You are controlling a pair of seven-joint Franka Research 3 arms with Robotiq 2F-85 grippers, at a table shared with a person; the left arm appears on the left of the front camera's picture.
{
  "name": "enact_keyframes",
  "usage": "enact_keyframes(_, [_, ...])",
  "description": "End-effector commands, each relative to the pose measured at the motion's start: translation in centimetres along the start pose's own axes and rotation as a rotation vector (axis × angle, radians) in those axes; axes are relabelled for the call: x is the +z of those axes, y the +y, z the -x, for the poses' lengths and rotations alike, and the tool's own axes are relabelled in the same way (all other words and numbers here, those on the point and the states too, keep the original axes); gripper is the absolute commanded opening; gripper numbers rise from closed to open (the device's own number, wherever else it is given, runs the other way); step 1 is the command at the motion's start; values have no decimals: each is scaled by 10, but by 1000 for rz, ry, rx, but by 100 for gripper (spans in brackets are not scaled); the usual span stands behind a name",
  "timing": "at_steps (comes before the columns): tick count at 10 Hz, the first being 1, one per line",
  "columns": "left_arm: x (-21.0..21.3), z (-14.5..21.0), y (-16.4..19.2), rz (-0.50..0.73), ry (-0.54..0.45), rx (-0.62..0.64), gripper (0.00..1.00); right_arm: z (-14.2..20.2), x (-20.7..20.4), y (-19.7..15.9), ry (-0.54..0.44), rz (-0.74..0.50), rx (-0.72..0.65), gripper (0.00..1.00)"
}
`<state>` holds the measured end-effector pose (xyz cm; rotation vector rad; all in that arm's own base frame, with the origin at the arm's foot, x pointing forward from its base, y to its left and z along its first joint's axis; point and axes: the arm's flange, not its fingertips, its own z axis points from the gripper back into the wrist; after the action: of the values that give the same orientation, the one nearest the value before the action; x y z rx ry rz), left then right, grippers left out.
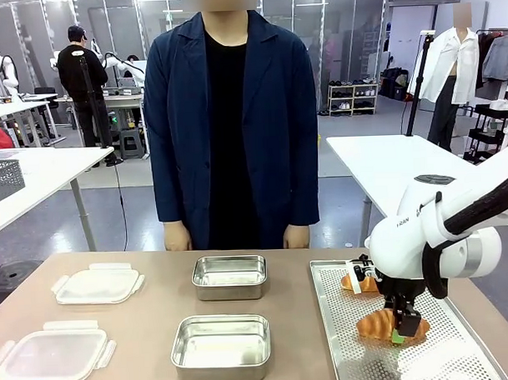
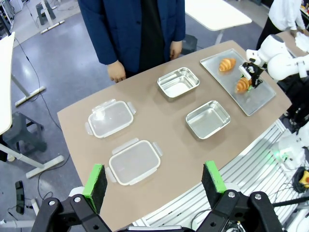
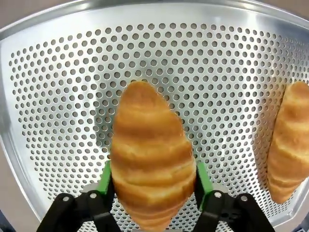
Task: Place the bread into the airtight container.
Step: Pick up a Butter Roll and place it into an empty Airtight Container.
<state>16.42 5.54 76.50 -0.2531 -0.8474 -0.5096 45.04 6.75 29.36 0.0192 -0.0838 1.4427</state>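
Observation:
A golden croissant (image 1: 384,323) lies on the perforated metal tray (image 1: 343,354) at the table's right. My right gripper (image 1: 406,328) has come down over it. In the right wrist view its green pads (image 3: 105,180) press both flanks of the croissant (image 3: 152,159), so it is shut on the bread, which rests on the tray (image 3: 217,63). A second croissant (image 1: 360,281) lies farther back on the tray. Two open steel containers (image 1: 219,320) (image 1: 195,280) stand mid-table. My left gripper (image 2: 153,183) hangs open high above the table's near edge, holding nothing.
Two clear lids (image 1: 99,285) (image 1: 51,357) lie on the left of the table. A person in a dark blue coat stands at the far edge, hands (image 1: 178,236) hanging at the sides. Bare tabletop lies between the containers and the tray.

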Motion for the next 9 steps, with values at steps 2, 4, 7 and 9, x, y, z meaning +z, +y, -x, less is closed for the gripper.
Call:
enact_keyframes(2, [2,-1,-1,4,-4,-6,100,0,5,0,-15,-15,4,43])
enact_keyframes(4, [2,-1,-1,4,-4,-6,100,-5,31,6,-17,-16,-11,43])
enact_keyframes(7, [2,-1,-1,4,-4,-6,100,-39,72,6,-24,-35,-53,43])
enact_keyframes(9, [2,-1,-1,4,-4,-6,100,-92,97,10,-15,-31,-64,43])
